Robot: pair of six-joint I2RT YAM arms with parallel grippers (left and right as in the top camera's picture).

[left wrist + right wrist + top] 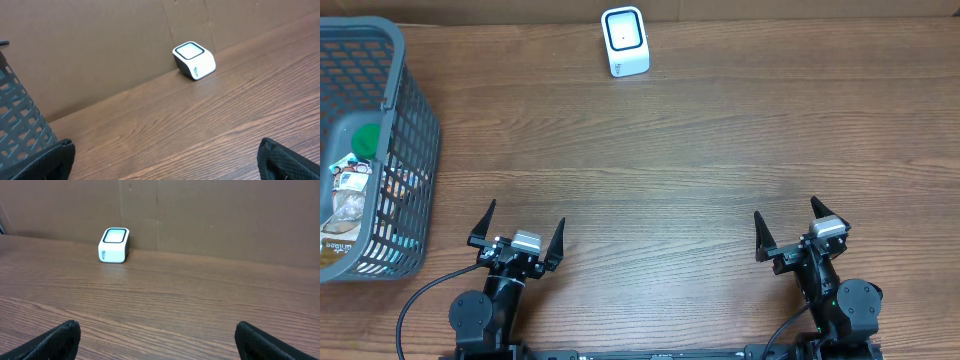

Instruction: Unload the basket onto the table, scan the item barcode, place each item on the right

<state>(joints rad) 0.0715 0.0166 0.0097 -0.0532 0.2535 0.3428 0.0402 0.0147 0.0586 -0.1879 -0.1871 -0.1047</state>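
Several packaged items point(345, 215), among them a crumpled printed pouch point(356, 180) and something with a round green cap point(365, 137), are seen heaped in the grey plastic mesh basket point(415, 130) at the far left edge of the brown wooden worktop point(670, 160). No barcode can be made out on any of them, and no long axis can be judged from the jumble. The basket is found ahead and to the left of the jaws of the left arm point(485, 305), which are spread wide and grasp nothing. That arm is judged much the nearer to the items, so the pick is expected to fall to it, with a reach forward, leftward and down over the basket rim. The small white box-shaped scanner point(624, 41), its window dark-framed, is stood at the far edge, between the two arms and well apart from both. The jaws of the right arm point(840, 295) are likewise released and empty, well away from the basket.
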